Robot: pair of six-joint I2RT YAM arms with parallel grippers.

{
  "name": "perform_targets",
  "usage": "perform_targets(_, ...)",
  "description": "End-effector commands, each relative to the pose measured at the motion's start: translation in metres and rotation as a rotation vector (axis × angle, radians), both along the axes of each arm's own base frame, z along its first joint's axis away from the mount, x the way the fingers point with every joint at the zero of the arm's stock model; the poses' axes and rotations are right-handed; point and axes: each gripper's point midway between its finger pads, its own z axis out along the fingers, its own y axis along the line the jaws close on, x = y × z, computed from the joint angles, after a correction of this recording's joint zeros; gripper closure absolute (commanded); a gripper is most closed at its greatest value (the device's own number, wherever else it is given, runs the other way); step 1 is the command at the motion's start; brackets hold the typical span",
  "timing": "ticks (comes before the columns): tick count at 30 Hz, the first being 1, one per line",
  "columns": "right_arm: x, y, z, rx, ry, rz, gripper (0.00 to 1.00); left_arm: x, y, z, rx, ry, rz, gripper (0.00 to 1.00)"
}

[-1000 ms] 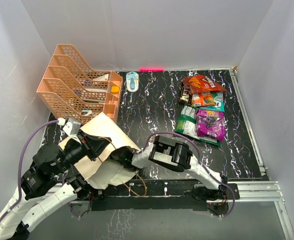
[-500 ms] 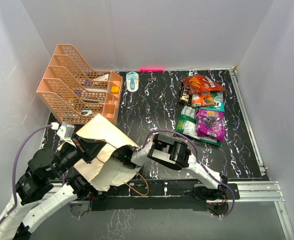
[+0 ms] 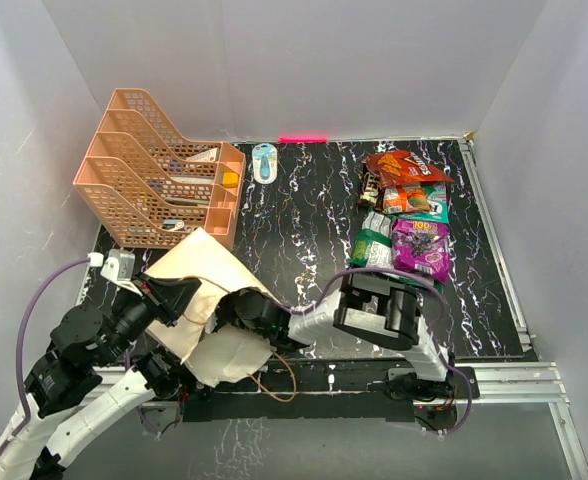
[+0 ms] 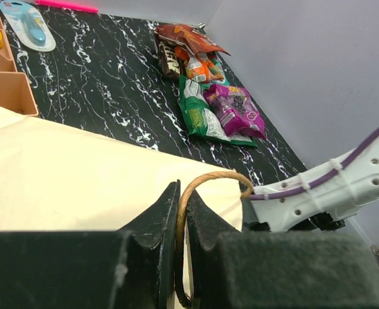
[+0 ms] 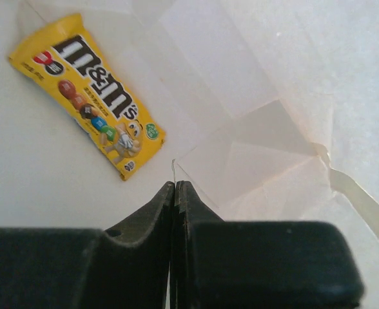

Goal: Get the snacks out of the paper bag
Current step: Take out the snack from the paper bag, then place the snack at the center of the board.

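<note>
Top external view: the bag (image 3: 189, 262) lies on its side at the near left corner of the table (image 3: 304, 220), its far edge just beside the rack (image 3: 144, 170) and its mouth turned toward the middle. A wide strip of bare black marble runs between the bag and the snacks (image 3: 406, 210), which lie heaped together near the far right edge, well apart from the bag. White walls close in on the left, far and right sides, and a metal rail (image 3: 504, 375) lines the near right edge. A small blue-and-white thing (image 3: 264, 162) sits by the far wall, next to the rack. On the left wrist view, the left gripper (image 4: 178, 206) has its fingers nearly together, pinching the brown cord handle (image 4: 209, 177), which loops up over the bag's paper. The right arm reaches into the bag's mouth; on its wrist view, the right gripper (image 5: 175, 188) has its fingers closed on the thin edge of something, seen edge-on between them. A yellow packet (image 5: 89, 93) lies on the paper inside, up and left of the tips, not touching them.
</note>
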Motion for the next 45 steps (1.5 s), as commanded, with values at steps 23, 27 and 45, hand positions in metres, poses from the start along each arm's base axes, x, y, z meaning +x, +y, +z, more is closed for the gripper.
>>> perform_targets(23, -0.162, -0.151, 0.174, 0.133, 0.386, 0.517, 0.92, 0.018, -0.021, -0.010, 0.013, 0.029, -0.004, 0.93)
perform_targets(27, -0.134, -0.189, 0.220, 0.209, 0.372, 0.312, 0.92, 0.021, -0.022, -0.015, 0.022, 0.043, 0.007, 0.93)
perform_targets(45, 0.104, -0.347, 0.190, 0.629, 0.472, -0.800, 0.92, 0.025, -0.022, -0.018, 0.042, 0.078, 0.029, 0.93)
